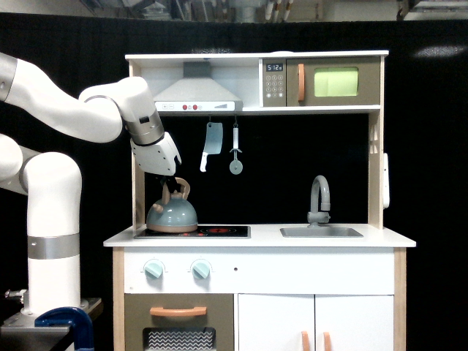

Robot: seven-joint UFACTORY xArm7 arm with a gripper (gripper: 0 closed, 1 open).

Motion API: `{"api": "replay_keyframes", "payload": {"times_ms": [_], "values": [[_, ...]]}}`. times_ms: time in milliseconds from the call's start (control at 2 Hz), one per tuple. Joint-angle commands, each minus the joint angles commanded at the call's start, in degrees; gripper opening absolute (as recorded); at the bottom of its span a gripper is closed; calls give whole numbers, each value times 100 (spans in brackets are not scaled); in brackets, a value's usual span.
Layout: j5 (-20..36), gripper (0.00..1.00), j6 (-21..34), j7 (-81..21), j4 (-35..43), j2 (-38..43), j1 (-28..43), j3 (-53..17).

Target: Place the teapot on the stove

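Observation:
The blue-grey teapot [172, 214] with a tan arched handle and tan base band rests on or just above the left part of the black stove [212, 232], whose red burner rings show to its right. My gripper [174, 180] reaches down from the upper left and is shut on the teapot's handle. The fingertips are dark and partly hidden behind the handle.
A grey faucet [319, 199] and sink basin [322, 232] lie to the exterior view's right of the stove. A toy cleaver [210, 145] and a utensil [235, 150] hang under the hood. The left wooden side post [137, 183] stands close beside the teapot.

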Motion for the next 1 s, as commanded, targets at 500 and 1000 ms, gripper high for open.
{"api": "replay_keyframes", "payload": {"times_ms": [500, 1000], "values": [[19, 100, -102, 88, -65, -20, 110, 53], [-498, 100, 681, 310, 285, -404, -177, -254]]}}
